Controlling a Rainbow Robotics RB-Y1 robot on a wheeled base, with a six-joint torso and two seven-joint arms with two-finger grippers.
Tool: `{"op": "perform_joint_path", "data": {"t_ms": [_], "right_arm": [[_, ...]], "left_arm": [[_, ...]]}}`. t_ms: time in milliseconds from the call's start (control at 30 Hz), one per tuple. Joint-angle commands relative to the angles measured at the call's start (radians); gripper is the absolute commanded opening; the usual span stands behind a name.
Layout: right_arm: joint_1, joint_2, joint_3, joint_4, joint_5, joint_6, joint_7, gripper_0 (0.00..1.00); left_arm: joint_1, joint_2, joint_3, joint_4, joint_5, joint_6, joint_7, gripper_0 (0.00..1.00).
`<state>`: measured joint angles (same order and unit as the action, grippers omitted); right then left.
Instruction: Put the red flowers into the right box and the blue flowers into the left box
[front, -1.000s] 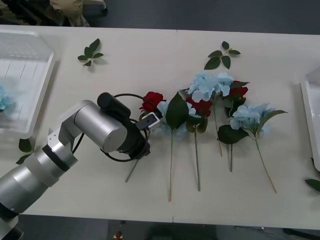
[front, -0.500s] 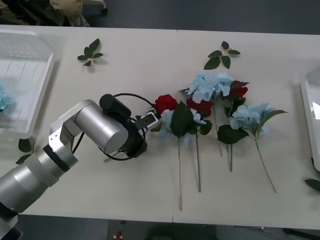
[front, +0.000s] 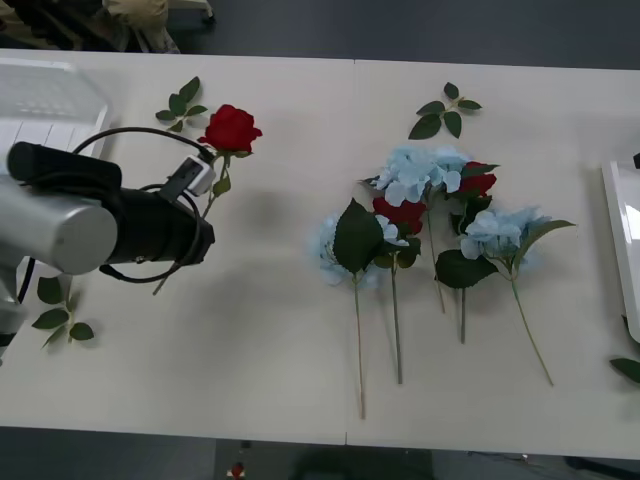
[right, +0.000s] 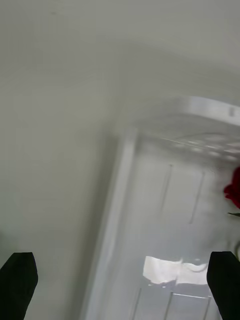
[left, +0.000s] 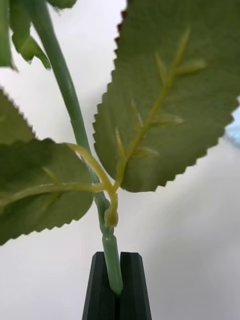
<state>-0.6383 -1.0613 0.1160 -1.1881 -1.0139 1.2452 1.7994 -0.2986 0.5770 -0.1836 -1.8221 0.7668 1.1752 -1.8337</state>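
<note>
Since a second ago the left gripper, pinching a red rose by its stem, has lifted it to the table's left side, so the right box lies far across, nearer the spread-open right gripper.

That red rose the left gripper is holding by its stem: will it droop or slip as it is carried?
Probably carries stiffly: the red rose stands out above the left gripper without visible drooping. It may twist, since the fingers pinch only a thin, smooth stem.
</note>
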Motion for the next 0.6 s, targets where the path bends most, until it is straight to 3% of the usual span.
{"op": "perform_joint_path", "data": {"t_ms": [33, 133, 300, 600], "right_arm": [[0.077, -0.017, -0.019, -0.202, -0.049, 0.025, -0.166, 1.00], [0.143, -0.017, -0.044, -0.343, -0.051, 0.034, -0.236, 1.00], [0.255, -0.009, -0.102, -0.550, -0.058, 0.056, -0.287, 1.00], [0.468, 0.115, -0.369, -0.785, -0.206, 0.062, -0.198, 1.00]], "left_arm": [[-0.031, -0.020, 0.033, -0.039, 0.192, -0.048, -0.164, 0.00], [-0.057, -0.078, 0.039, -0.029, 0.322, -0.134, -0.219, 0.00], [-0.134, -0.177, 0.027, -0.028, 0.342, -0.198, -0.311, 0.00], [-0.289, -0.249, -0.007, -0.026, 0.373, -0.224, -0.338, 0.00]]}}
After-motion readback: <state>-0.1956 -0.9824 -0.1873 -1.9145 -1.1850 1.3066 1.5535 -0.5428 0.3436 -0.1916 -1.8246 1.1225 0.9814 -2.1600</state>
